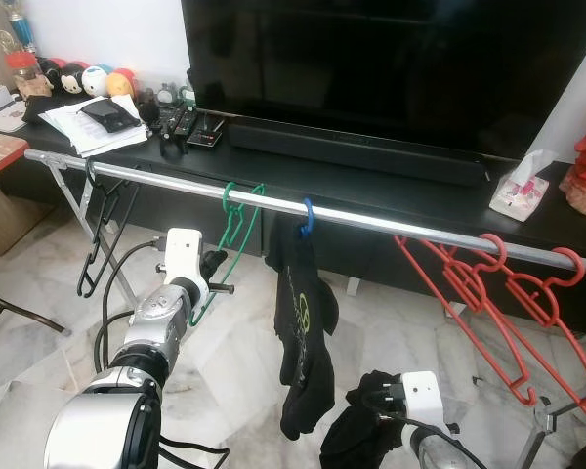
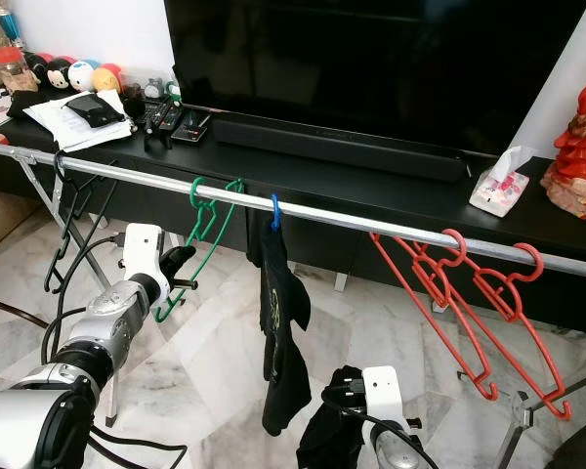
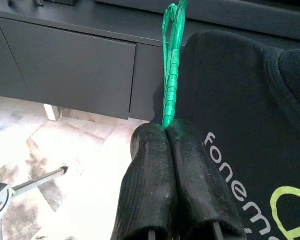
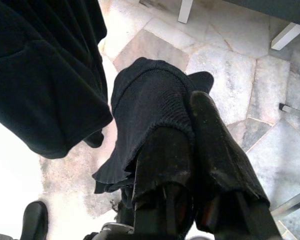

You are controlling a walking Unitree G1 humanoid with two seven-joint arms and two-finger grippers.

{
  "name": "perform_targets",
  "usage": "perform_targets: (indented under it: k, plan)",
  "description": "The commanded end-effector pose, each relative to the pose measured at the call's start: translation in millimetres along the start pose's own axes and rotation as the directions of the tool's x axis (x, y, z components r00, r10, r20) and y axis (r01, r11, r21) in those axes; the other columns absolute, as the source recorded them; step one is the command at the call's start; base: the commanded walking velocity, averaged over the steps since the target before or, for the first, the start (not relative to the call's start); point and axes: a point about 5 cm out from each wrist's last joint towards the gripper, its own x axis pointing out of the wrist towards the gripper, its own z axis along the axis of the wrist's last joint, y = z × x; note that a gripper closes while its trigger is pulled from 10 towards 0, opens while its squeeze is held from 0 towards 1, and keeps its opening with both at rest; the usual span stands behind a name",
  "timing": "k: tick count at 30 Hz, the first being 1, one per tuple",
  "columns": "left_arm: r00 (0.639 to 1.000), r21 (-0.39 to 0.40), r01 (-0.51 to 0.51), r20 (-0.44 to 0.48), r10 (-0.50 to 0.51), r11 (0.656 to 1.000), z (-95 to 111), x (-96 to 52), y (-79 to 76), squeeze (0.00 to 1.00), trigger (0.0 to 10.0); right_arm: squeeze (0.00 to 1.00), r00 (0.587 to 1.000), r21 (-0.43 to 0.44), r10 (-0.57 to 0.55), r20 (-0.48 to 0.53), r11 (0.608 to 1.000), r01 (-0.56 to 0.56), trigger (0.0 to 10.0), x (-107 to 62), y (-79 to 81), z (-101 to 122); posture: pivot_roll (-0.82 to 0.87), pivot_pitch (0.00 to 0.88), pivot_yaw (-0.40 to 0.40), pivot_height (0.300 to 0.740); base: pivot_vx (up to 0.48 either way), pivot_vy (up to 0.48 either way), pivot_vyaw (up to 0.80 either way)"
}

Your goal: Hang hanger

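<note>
Right gripper (image 4: 190,125) sits low near the floor, fingers clamped on a bunched black cloth (image 4: 150,95), its lower folds cut off from sight. Left gripper (image 3: 165,132), fingers pressed tight together, pinches the near sloping arm of the green hanger (image 1: 230,234), whose hook is over the silver rail (image 1: 391,223). Just beside it hangs a black shirt (image 1: 303,332) on a blue hook (image 1: 308,213). Open rail runs on to the red hangers (image 1: 498,303). Black hangers (image 1: 98,234) hang at the far left end. Behind, a dark TV stand (image 1: 391,191) carries a tissue pack (image 1: 520,191).
</note>
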Motion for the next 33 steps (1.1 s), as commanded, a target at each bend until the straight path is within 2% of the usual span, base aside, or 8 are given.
perform_targets:
  k: [1,17,18,19,20,21,22,33]
  plan:
    - [1.000,-0.005,-0.005,0.009,0.005,1.000,0,0.7,-2.4,0.00,0.0,0.00,1.000,-0.006,-0.003,0.013,1.000,0.003,10.0,0.5,-1.0,3,-0.09,0.000,-0.046,0.740,0.000,0.000,0.00]
    - [0.990,-0.012,-0.053,0.131,0.054,0.999,7,-5.5,2.8,0.00,0.0,0.00,1.000,-0.001,-0.023,0.004,1.000,0.023,10.0,-0.1,-5.7,1,-0.08,0.000,-0.044,0.740,0.000,0.000,0.00]
    - [0.989,0.006,-0.046,0.141,0.044,0.999,5,-7.7,2.4,0.00,2.4,0.00,1.000,0.000,-0.023,0.007,1.000,0.023,10.0,0.1,-5.5,2,-0.08,0.000,-0.044,0.740,0.000,0.000,0.00]
    - [0.989,0.022,-0.034,0.147,0.031,0.999,3,-10.0,1.3,0.00,7.9,0.00,1.000,0.001,-0.024,0.009,1.000,0.024,10.0,0.3,-5.4,2,-0.08,0.000,-0.043,0.740,0.000,0.000,0.00]
    - [0.989,0.036,-0.021,0.149,0.015,0.999,0,-12.4,0.2,0.00,8.8,0.00,1.000,0.001,-0.024,0.010,1.000,0.024,10.0,0.3,-5.3,2,-0.08,0.000,-0.041,0.740,0.000,0.000,0.00]
    - [0.989,0.042,-0.016,0.149,0.009,0.999,-1,-13.3,-0.1,0.00,8.8,0.00,1.000,0.002,-0.025,0.010,1.000,0.025,10.0,0.3,-5.3,2,-0.08,0.000,-0.041,0.740,0.000,0.000,0.00]
    - [0.989,0.052,-0.010,0.148,0.002,0.999,-2,-14.6,-0.5,0.00,10.0,0.00,1.000,0.002,-0.025,0.011,1.000,0.025,10.0,0.3,-5.4,2,-0.08,0.000,-0.041,0.740,0.000,0.000,0.00]
    - [0.999,0.186,0.008,0.046,-0.017,0.983,-47,-51.6,12.6,0.00,10.0,0.00,0.999,0.005,-0.038,0.004,0.999,0.038,10.0,-1.0,-10.0,0,-0.08,0.000,-0.039,0.740,0.000,0.000,0.00]
